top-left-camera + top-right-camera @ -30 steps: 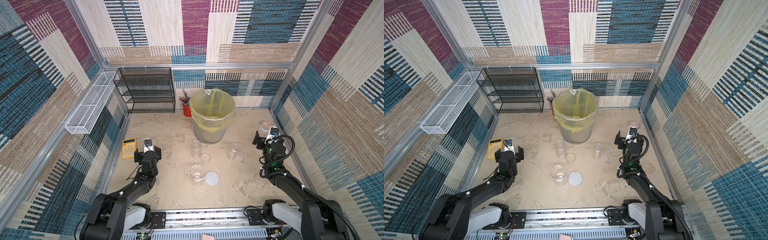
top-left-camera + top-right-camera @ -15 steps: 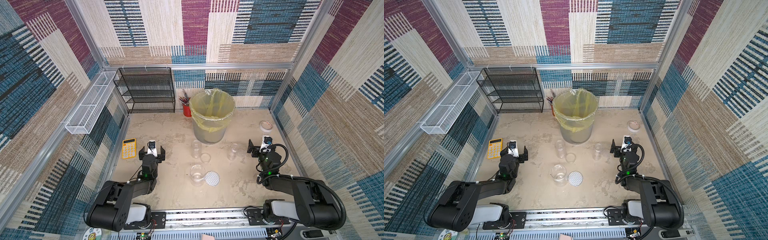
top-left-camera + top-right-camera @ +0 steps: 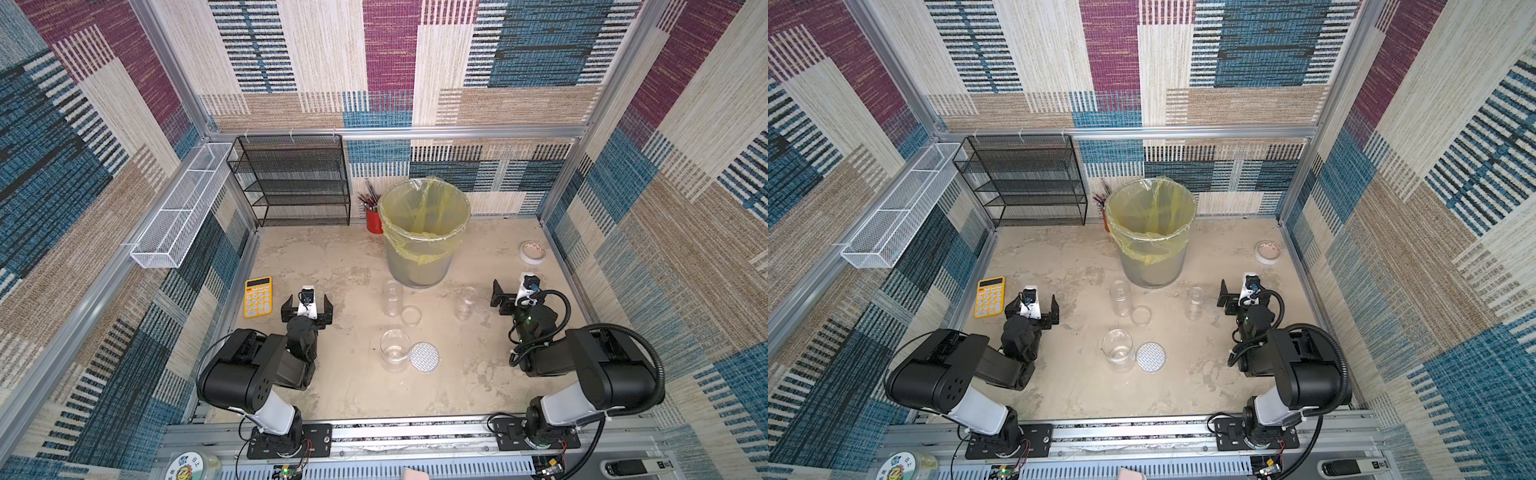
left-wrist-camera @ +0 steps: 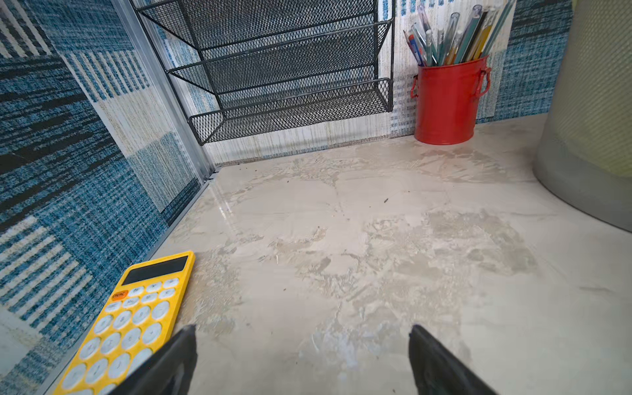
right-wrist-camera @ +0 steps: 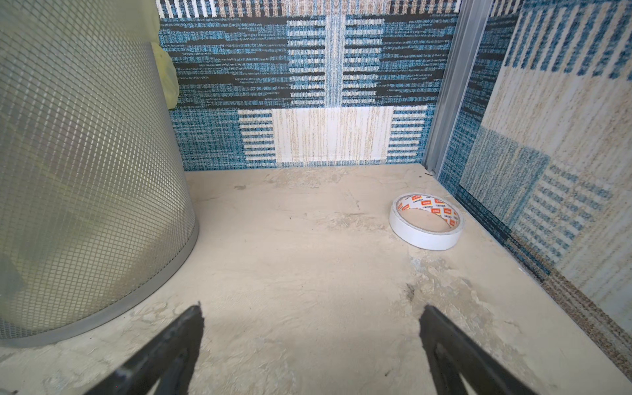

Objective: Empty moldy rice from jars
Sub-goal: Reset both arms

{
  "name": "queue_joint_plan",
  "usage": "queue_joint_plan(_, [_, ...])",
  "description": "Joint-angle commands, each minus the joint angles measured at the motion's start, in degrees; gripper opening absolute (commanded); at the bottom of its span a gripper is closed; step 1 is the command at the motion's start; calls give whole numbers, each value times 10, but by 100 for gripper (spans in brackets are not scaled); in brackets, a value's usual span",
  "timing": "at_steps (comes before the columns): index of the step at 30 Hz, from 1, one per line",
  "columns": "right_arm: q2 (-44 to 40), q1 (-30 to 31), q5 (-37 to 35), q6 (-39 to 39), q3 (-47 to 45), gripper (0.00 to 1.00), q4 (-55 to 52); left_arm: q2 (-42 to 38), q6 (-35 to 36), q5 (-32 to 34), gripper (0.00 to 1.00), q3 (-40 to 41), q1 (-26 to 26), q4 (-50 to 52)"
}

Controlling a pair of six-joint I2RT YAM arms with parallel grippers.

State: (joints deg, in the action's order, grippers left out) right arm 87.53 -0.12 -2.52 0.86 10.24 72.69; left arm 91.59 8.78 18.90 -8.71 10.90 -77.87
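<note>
While lids (image 3: 424,357) lie beside, three jars (image 3: 394,354) upright, mouths upward

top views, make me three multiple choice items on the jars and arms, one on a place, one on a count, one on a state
1. Where does the white grid lid lie, relative to the wide jar? A on top of it; B flat beside it; C inside it.
2. How many clear jars stand open? A one; B two; C three.
3. The left gripper is: A open, empty; B shut on a jar; C shut on a lid.
B: it lies flat next to the jar. C: three lidless jars show. A: its jaws stand apart, nothing between.
</note>
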Motion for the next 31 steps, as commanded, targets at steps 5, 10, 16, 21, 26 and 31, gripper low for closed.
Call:
queue_joint_plan(5, [4, -1, 2, -5, 12, 99, 22, 7, 9, -10, 99, -6, -3, -28])
queue_joint_plan(10, [5, -1, 1, -4, 13, 100, 21, 10, 8, -9, 99, -10, -5, -28])
queue_joint_plan(16, [4, -1, 4, -2, 14, 99, 17, 10, 8, -9, 99, -10, -5, -28])
queue_joint_plan(21, [5, -1, 4, -2, 17, 99, 15, 9, 7, -8, 99, -11, -6, -25])
queue_joint_plan(26, [7, -1, 5, -2, 20, 99, 11, 9, 7, -8, 99, -11, -6, -26])
queue_joint_plan(31, [4, 0, 4, -2, 16, 99, 15, 8, 5, -5, 99, -9, -6, -28])
